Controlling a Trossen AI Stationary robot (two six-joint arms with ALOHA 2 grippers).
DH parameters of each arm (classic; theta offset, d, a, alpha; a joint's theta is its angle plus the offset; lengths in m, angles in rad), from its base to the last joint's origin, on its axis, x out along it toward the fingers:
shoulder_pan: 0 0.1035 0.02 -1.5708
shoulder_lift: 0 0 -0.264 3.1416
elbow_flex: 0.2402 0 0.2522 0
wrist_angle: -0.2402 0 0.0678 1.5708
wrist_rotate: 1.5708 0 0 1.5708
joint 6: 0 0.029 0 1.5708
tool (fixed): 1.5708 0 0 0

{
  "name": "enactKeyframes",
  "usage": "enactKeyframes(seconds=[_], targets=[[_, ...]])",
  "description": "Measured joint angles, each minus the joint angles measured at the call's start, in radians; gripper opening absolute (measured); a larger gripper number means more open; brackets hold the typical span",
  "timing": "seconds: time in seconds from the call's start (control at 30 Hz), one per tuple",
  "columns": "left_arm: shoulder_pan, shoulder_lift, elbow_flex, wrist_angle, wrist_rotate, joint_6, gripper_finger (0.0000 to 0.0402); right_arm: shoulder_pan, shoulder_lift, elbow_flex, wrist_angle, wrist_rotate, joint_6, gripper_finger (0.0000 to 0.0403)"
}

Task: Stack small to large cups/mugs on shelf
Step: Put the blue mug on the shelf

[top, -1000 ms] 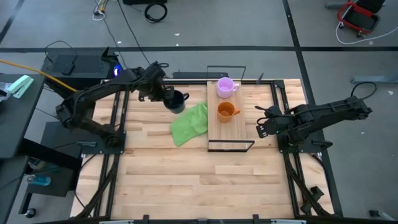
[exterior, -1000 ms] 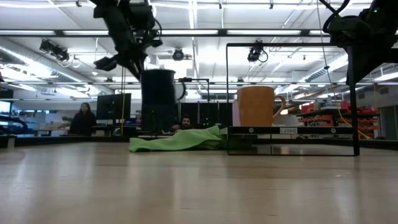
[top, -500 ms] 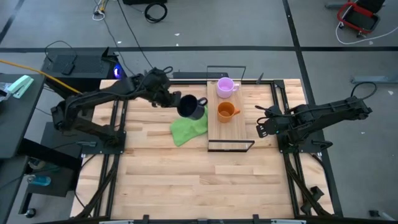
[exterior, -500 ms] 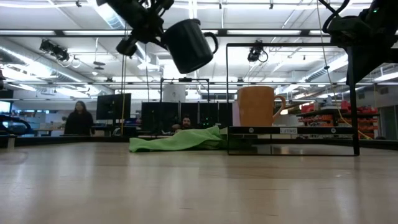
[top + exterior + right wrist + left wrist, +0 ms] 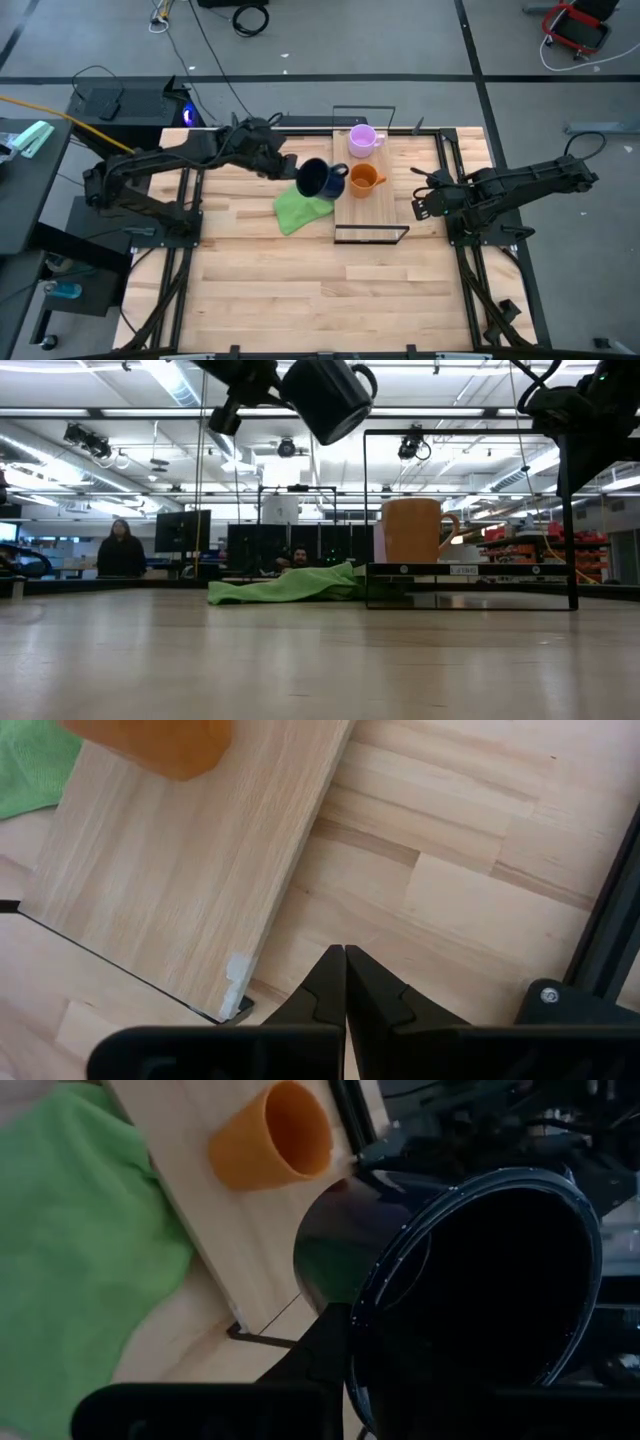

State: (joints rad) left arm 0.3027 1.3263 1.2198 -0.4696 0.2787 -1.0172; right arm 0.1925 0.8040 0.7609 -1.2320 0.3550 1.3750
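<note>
Carried farther toward the shelf (image 5: 368,205) since the earlier frame, the navy mug (image 5: 319,179) hangs tilted above the green cloth (image 5: 297,209) at the shelf's edge, clamped in the left gripper (image 5: 290,168). Orange mug (image 5: 362,178) and purple mug (image 5: 361,139) stand on the shelf. Beside the shelf, the right gripper (image 5: 345,956) hovers pinched closed.

Green cloth (image 5: 300,206): crumpled on the butcher-block tabletop (image 5: 300,290).
Person (image 5: 120,550): standing in the room beyond the tabletop's far edge.
</note>
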Motion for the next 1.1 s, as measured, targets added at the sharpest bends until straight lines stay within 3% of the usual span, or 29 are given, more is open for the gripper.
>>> enactKeyframes(seconds=[0.3,0.4,0.67,1.1], targets=[[0.007,0.100,0.031,-0.013,0.041,0.112,0.0028,0.000,0.000,0.000,0.000,0.000,0.017,0.0008],[0.009,0.177,0.115,-0.059,0.041,0.183,0.0028,0.000,0.000,0.000,0.000,0.000,0.022,0.0008],[0.007,0.409,0.442,-0.409,0.045,0.391,0.0027,0.000,0.000,0.000,0.000,0.000,0.047,0.0008],[-0.019,0.649,0.744,-0.581,0.001,0.427,0.0027,0.000,0.000,0.000,0.000,0.000,0.047,0.0008]])
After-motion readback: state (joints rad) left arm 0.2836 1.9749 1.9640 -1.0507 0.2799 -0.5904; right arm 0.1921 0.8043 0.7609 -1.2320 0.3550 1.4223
